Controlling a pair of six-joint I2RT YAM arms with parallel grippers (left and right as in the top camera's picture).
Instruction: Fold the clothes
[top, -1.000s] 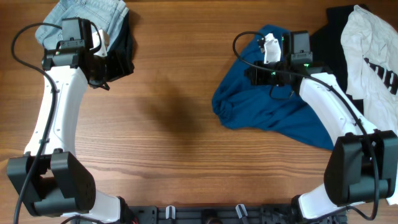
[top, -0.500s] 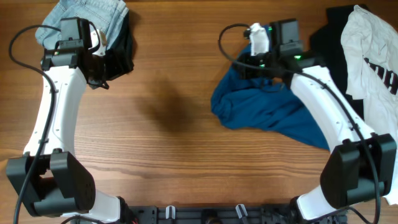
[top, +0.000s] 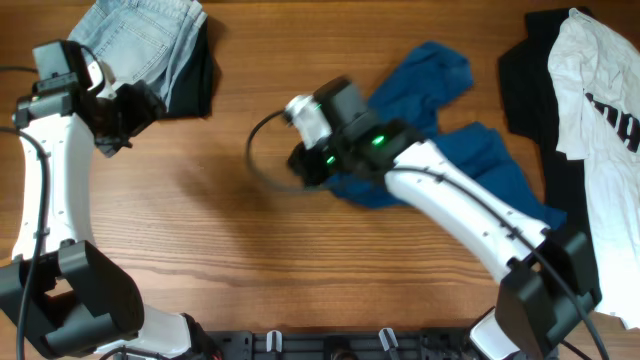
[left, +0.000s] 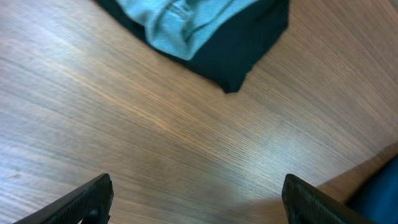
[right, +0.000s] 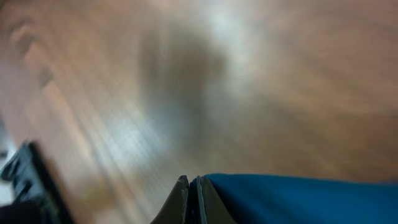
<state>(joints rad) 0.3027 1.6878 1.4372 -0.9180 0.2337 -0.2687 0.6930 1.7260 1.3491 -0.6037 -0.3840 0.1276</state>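
Note:
The deep-blue shirt (top: 450, 120) lies stretched across the table's middle right. My right gripper (top: 305, 165) is shut on its left edge, seen as blue cloth (right: 298, 199) between the closed fingers (right: 193, 199). Pale-blue denim (top: 140, 35) lies on a black piece (top: 195, 85) at the far left; both show in the left wrist view, denim (left: 180, 25) on black cloth (left: 249, 43). My left gripper (top: 125, 120) is open and empty over bare wood (left: 196, 199), just in front of that pile. A white tee with black print (top: 600, 120) lies on black cloth (top: 530, 70) at the right.
The wooden table (top: 200, 250) is bare across the front and the left middle. A black cable (top: 262, 160) loops off the right arm beside the shirt. The table's wood grain shows in the left wrist view.
My right gripper has swung left and toward the front, dragging the blue shirt with it and stretching it out. My left gripper has drawn back left, off the denim pile.

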